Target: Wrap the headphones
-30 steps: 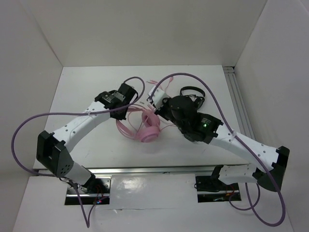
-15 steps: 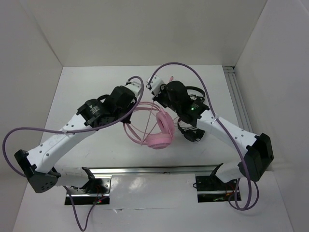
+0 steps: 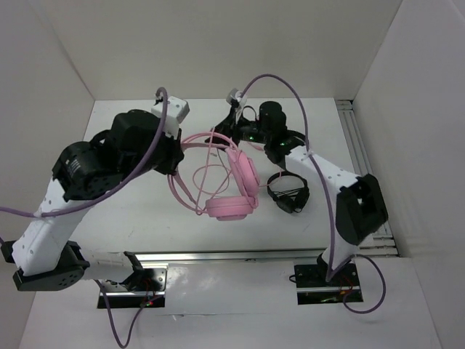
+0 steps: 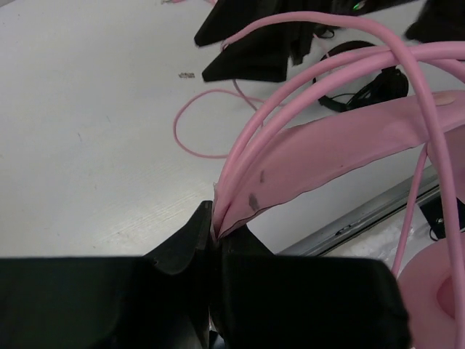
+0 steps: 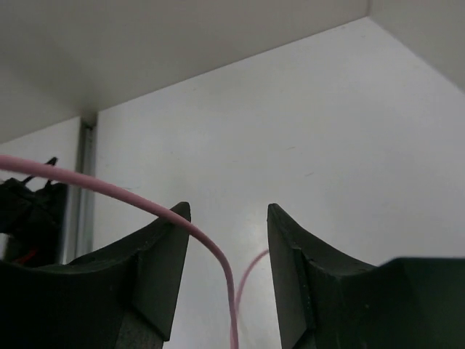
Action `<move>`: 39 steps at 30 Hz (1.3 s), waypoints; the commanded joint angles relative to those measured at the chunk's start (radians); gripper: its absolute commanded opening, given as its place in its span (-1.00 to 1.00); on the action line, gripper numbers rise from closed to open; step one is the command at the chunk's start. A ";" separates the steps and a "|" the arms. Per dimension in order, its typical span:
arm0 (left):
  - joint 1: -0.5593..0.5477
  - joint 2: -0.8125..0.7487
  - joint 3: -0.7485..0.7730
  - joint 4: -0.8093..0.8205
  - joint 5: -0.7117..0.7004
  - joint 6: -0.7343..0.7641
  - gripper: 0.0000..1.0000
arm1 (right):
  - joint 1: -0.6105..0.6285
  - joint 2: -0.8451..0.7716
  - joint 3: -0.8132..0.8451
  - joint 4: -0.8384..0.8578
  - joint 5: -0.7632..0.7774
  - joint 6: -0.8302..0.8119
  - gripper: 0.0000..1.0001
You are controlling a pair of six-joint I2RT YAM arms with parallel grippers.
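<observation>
Now the right gripper [image 5: 227, 218] has been spread, and the long thin pink cable [image 5: 109, 190] is let slack between its jaws. The large pink over-ear headphones [image 3: 232, 200], at the centre of the overhead frame, are kept pinched at the headband [image 4: 349, 145] by the left gripper [image 4: 214, 229]. A fresh loop is likely called for.

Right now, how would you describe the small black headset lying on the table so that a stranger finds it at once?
On the white table, find the large pink headphones near the middle. Just to their right lies the small black headset. It is black with a thin band, far smaller than the pink pair.
</observation>
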 commanded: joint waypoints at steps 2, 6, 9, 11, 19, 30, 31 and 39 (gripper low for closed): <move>-0.001 -0.004 0.126 0.002 -0.043 -0.119 -1.00 | 0.013 0.148 -0.022 0.418 -0.192 0.341 0.08; -0.001 0.039 0.215 -0.045 -0.121 -0.144 -1.00 | 0.077 0.315 -0.007 0.621 -0.203 0.484 0.08; 0.043 0.071 0.279 -0.045 -0.160 -0.182 -1.00 | 0.143 0.406 0.007 0.727 -0.180 0.547 0.08; 0.078 0.102 0.308 -0.045 -0.198 -0.213 -1.00 | 0.165 0.444 -0.014 0.852 -0.148 0.619 0.08; 0.354 0.191 0.399 0.010 -0.082 -0.219 -1.00 | 0.228 0.622 -0.175 1.248 -0.128 0.809 -0.19; 0.684 0.211 0.259 0.071 0.225 -0.149 -1.00 | 0.114 0.446 -0.553 1.331 -0.001 0.759 -1.00; 0.697 0.211 0.247 0.071 0.225 -0.149 -1.00 | 0.104 0.437 -0.573 1.331 0.000 0.748 -1.00; 0.775 0.220 0.161 0.134 0.028 -0.250 -1.00 | 0.217 0.268 -0.677 1.293 -0.132 0.706 -1.00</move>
